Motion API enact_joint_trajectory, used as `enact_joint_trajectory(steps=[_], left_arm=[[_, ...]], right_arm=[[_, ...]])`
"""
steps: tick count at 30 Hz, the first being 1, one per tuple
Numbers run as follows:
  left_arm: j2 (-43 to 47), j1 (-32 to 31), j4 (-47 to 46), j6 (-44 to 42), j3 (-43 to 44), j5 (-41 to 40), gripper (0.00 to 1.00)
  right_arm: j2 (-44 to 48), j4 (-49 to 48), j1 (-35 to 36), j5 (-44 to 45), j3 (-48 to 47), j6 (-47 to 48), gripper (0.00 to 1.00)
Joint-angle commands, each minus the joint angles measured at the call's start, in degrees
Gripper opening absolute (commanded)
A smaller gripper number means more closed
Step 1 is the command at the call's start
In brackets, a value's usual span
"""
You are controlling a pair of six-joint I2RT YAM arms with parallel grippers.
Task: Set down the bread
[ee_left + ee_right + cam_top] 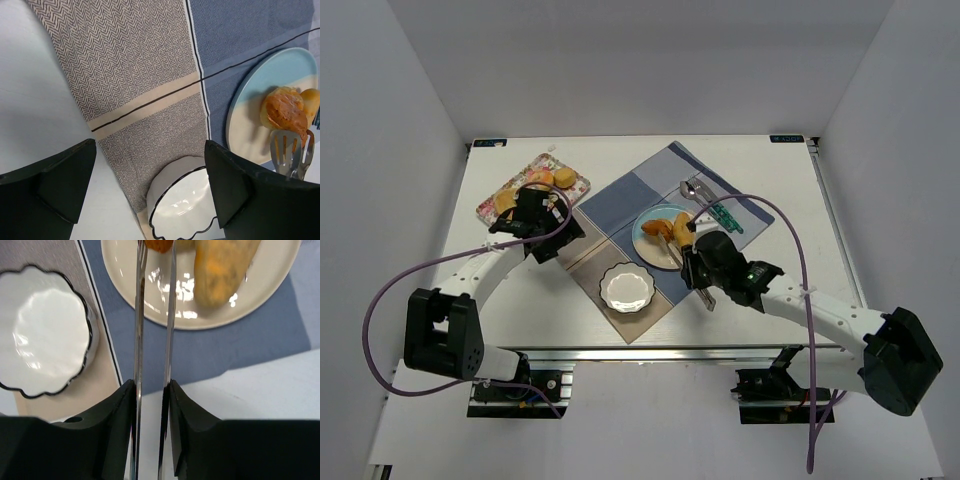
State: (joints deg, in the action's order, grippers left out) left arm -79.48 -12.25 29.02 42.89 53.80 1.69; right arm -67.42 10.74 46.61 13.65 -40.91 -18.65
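Right fingers [107,425] clamped on metal tongs [139,340], tips straddling a bread piece [159,245] at the blue plate [125,275], mid-tabletop; another roll [225,270] lies on it. Left fingers [50,185] apart, by the far-left tray [542,162] with more bread [564,178].

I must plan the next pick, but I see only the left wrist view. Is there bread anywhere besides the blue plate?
Observer: Yes, several bread pieces lie on a patterned tray at the table's far left.
Operator: Who holds the tongs that I see?
Observer: The right gripper is shut on the tongs.
Operator: And beyond the blue plate?
Observer: Metal cutlery lies on the cloth, at the plate's far right.
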Motion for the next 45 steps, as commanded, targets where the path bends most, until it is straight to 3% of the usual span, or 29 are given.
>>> enact_joint_trajectory(steps=[1,6,11,28,34,38,40,41,45], left_arm=[[0.73,-0.49,-0.89,-0.53,-1.24,0.42,0.98],[1.61,-0.49,-0.54,-0.53,-2.21,0.15,0.98],[2.58,-0.58,-0.36,-0.53,-2.30,0.06,0.98],[4.77,-0.58,0.52,-0.53,-3.18,-0.64,0.98],[5.22,-0.49,0.96,-0.71,-3.09,-0.82,0.98],[5.57,-0.49,1.83,-1.32,-2.91,-0.90,0.98],[6.09,-0.49,2.27,-1.67,-3.00,-0.82,0.98],[6.36,-0.49,2.54,-1.76,-3.00,-0.90,0.98],[7.50,-0.58,2.80,-2.46,-4.31,-3.10,0.98]], right_arm=[[1.50,-0.03,0.06,-1.78,1.44,-2.61,0.36],[2.29,1.74,0.06,-3.36,1.88,-3.05,0.51],[5.10,2.09,0.06,-5.47,2.49,-2.62,0.59],[13.89,3.05,0.06,-4.95,2.06,-4.72,0.55],[14.77,7.79,-0.90,8.74,-2.67,-6.82,0.48],[13.37,9.39,-11.60,6.94,-3.92,-7.19,0.39],[13.36,8.07,-11.63,6.39,-3.57,-6.75,0.38],[11.28,6.93,-26.68,5.35,-3.74,-4.83,0.39],[5.64,3.60,-39.20,2.35,-5.24,-1.39,0.40]])
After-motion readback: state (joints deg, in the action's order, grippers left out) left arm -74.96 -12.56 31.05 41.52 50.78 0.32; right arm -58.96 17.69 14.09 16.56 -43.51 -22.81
